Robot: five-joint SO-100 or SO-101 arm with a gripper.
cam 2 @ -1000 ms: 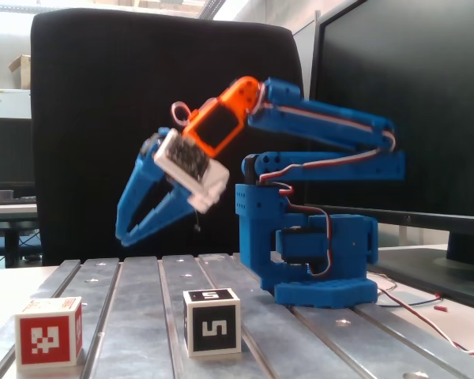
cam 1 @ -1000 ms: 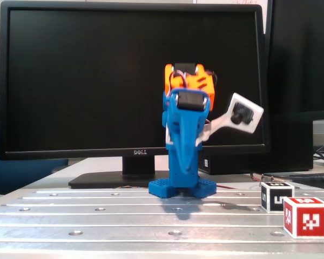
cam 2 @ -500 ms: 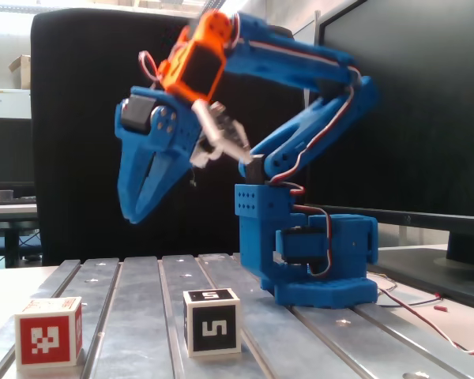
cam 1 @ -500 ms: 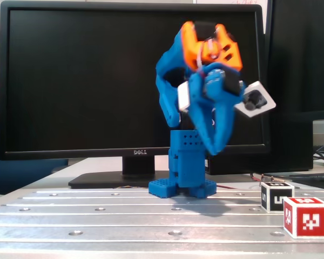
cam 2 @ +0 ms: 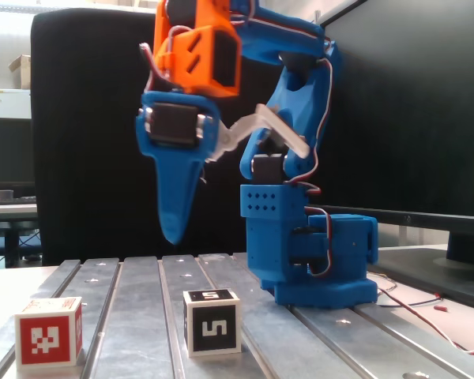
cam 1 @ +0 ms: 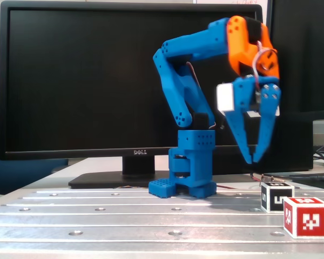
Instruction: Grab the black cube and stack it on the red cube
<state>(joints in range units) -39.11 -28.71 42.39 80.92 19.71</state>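
gripper (cam 1: 254, 157): empty, fingertips together, hovering above | black cube (cam 1: 276, 196): on table, ungrasped | red cube (cam 1: 305, 217): near-right, bare | stacking pending

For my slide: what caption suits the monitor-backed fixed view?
Blue arm's tool hangs above small black marker cube, small red marker cube beside.

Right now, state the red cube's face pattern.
Red blocky marker on white, clearest in a fixed view.

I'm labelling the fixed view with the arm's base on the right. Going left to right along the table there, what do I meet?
Red cube → black cube → the arm's blue base. The gripper hangs above the table, between the two cubes.
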